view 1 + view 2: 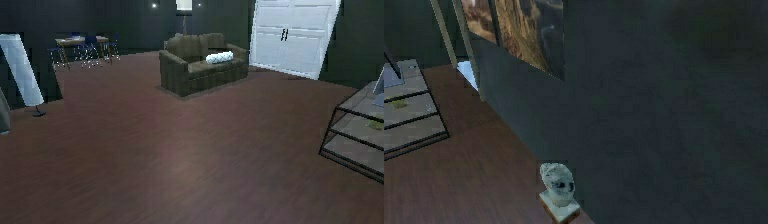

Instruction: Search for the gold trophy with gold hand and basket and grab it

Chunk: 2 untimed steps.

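No gold object stands out in either view. The forward view looks across a dark room with a reddish-brown wooden floor (150,150). The arm side view faces a dark grey wall (664,110) close by, with a small pale bust (559,188) on a light base on the floor at its foot.
A dark sofa (203,63) with a white cushion (220,58) stands at mid-back. White double doors (293,35) are at the back right. A table with chairs (82,46) is at the back left. A tiered stand (360,125), also (409,105), sits at the right. A picture (519,30) hangs on the wall.
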Tool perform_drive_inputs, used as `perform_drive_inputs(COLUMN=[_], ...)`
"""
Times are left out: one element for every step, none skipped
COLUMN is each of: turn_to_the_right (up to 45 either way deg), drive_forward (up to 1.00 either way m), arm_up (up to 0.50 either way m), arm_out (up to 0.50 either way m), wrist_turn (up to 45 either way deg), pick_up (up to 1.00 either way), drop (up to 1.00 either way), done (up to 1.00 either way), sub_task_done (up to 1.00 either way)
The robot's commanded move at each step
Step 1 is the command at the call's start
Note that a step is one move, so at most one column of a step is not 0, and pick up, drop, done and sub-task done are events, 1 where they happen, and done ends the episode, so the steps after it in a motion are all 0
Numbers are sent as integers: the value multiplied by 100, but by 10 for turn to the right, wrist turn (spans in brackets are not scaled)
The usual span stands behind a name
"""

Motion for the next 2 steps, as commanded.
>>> perform_drive_inputs(turn_to_the_right=[0,0], drive_forward=[0,0], arm_up=[8,0], arm_out=[0,48], wrist_turn=[0,0], pick_up=[0,0], drop=[0,0], done=[0,0], sub_task_done=[0,0])
